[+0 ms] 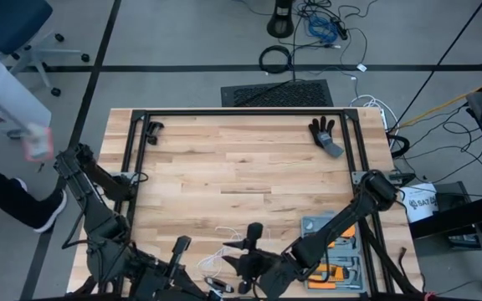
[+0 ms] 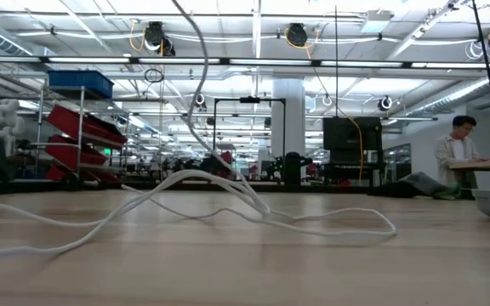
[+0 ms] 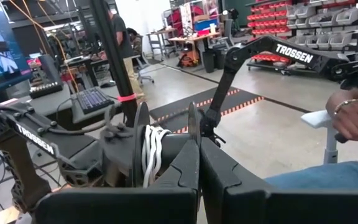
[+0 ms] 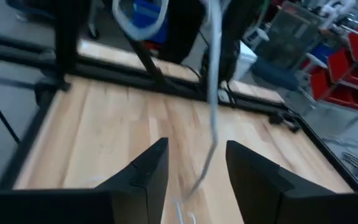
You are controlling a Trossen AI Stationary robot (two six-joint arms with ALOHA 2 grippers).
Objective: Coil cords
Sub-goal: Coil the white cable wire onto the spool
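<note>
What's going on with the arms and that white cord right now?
Left gripper shut, gripping the reel, white cord partly wound. Right gripper open, cord hanging between its fingers. Loose cord across table. Nothing blocking.

Both arms are dark, almost black, built from long straight links with rounded joints. The right arm has a boxy link with the word TROSSEN in white capital letters on its side, and a separate arm by the seated person (image 3: 272,53) carries the same white marking on its slim upper link. The left gripper (image 3: 199,180) has two thick matte black fingers with angled, faceted faces. The right gripper (image 4: 194,171) has two dark wedge-shaped fingers with flat inner faces.
</note>
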